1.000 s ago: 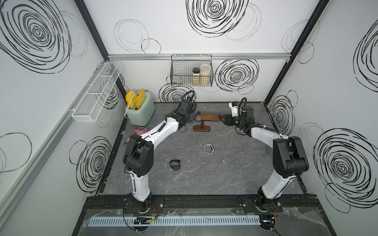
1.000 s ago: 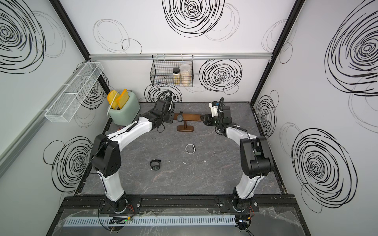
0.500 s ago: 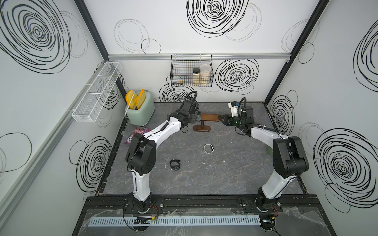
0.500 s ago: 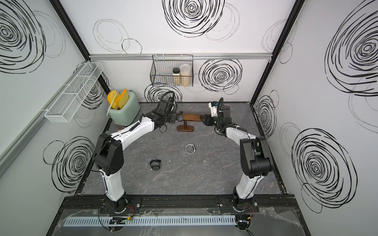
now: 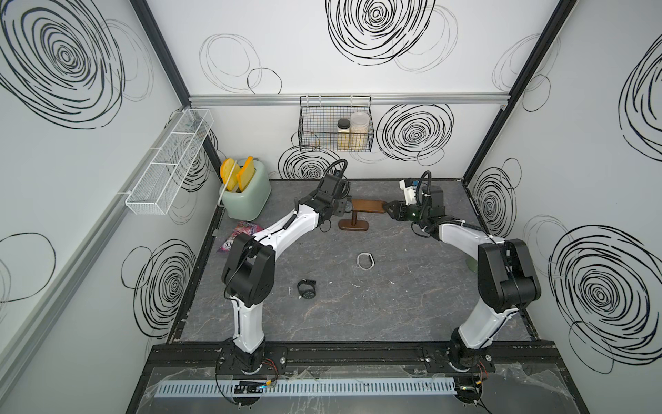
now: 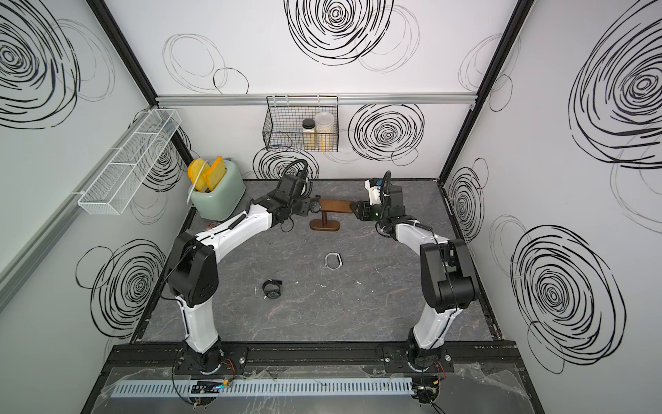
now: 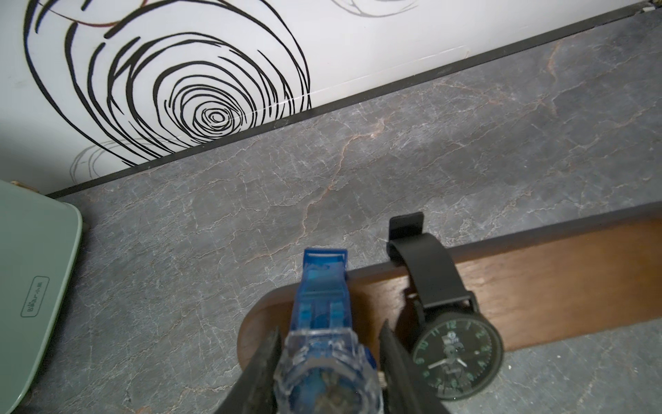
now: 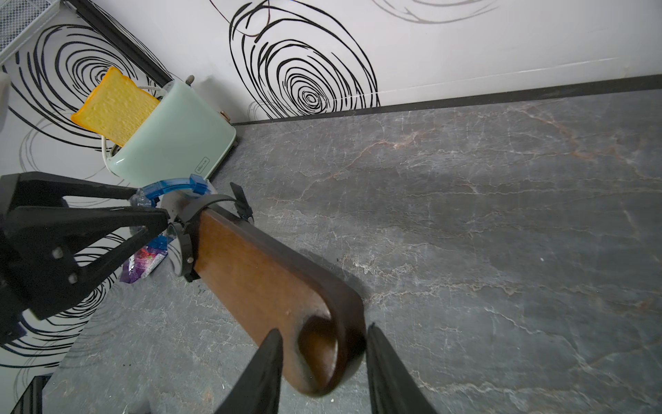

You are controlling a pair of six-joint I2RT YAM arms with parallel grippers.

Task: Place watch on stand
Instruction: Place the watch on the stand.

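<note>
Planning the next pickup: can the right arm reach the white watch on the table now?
Probably not yet: the right gripper is closed on the bar end of the stand. Once it lets go, only bare table separates it from the white watch.

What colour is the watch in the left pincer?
Translucent blue; the left wrist view shows the watch best.

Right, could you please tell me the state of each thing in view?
Stand: upright, one end gripped by the right fingers.
Blue watch: held in the left fingers, strap over the stand's other end.
Black watch: strapped round the stand's bar.
Second black watch: lying loose on the table.
White band: lying loose on the table.
Toaster: toast sticking up.
</note>
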